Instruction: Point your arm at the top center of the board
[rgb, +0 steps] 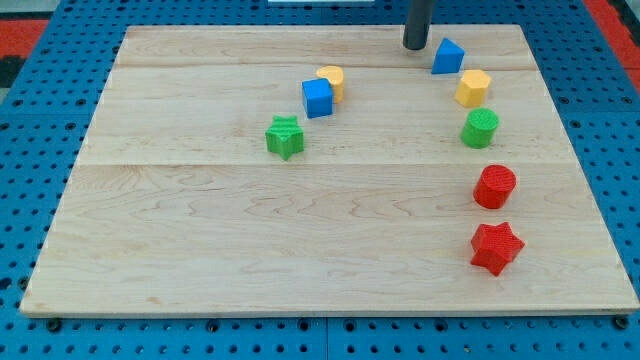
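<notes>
Light: bright, even, from overhead.
Shadows: short and soft beside the red plastic star block (496, 248) and the green plastic star block (285, 136).
Glare: faint sheen on the pale wooden board (250, 250).
Focus: sharp throughout; dark rod cropped at the view's top.

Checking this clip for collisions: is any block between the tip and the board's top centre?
No. My tip sits at the board's top edge, well right of centre. The nearest block, a blue one, lies on its right, away from the centre. Path leftward shows bare wood.
</notes>
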